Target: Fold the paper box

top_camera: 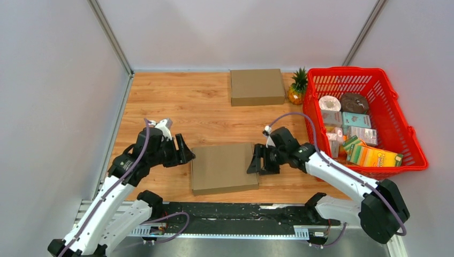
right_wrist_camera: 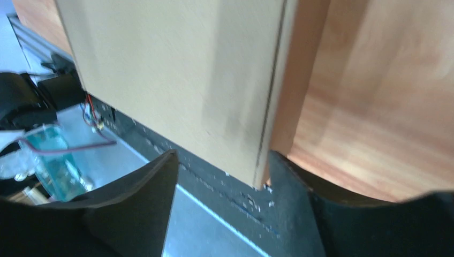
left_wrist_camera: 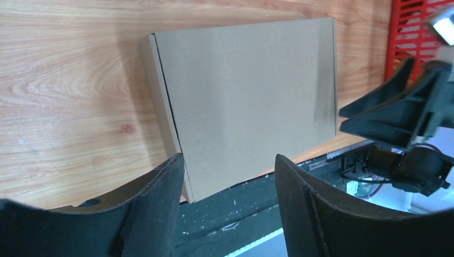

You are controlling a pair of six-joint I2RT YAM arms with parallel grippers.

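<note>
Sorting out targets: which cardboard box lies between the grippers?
The near box, flanked by left gripper and right gripper; the far box sits beside the pineapple.

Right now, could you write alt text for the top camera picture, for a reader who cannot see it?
A flat cardboard box lies on a wooden table between a robot's left pincer and right pincer, both open at its sides. Behind it are a second box, a pineapple and a red basket of groceries.
</note>
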